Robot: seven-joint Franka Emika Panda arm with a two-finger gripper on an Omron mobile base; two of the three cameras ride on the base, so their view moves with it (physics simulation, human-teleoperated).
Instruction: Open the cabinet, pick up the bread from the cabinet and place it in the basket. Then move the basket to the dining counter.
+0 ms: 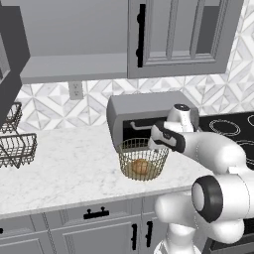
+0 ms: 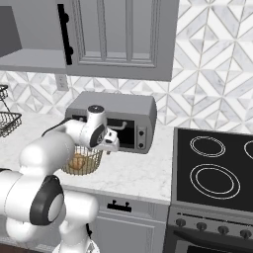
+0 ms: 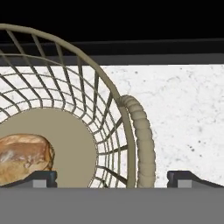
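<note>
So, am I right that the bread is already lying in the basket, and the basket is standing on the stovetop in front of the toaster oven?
Not quite. The bread does lie in the basket, but the basket stands on the marble worktop in front of the toaster oven, not on the stovetop, which is off to the side. The left base view shows this.

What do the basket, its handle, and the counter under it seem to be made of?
The basket looks like thin tan-gold metal wire: open crossing bars, with a flat, matte solid-looking base. Its side handle looks wrapped in cord or rattan, judging by its ribbed coils; which one is unclear. The counter looks like polished white marble with faint grey veining, though it could be an imitation.
</note>
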